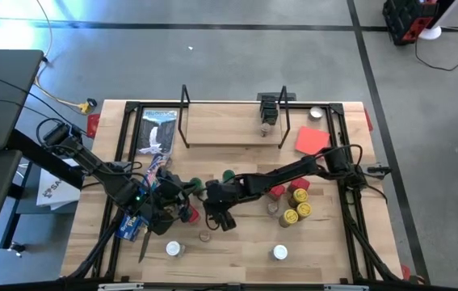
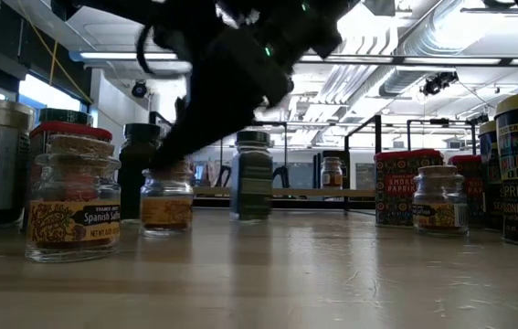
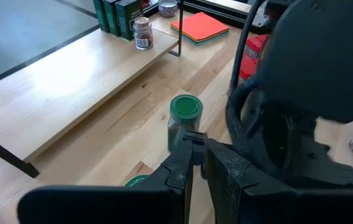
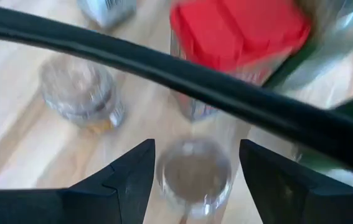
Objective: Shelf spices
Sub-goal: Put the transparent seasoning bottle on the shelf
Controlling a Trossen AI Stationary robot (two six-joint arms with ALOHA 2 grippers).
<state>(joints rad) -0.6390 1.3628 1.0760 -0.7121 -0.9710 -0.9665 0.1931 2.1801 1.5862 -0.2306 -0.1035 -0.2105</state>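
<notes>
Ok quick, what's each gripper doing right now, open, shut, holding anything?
Left gripper: shut, holding nothing visible.
Right gripper: open, fingers either side of a clear-lidded jar, not yet gripping.

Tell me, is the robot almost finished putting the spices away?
Not nearly. The shelf holds only a few dark tins and a glass jar at one end. The right gripper hangs open over a clear jar. Many spice jars are on the table.
</notes>
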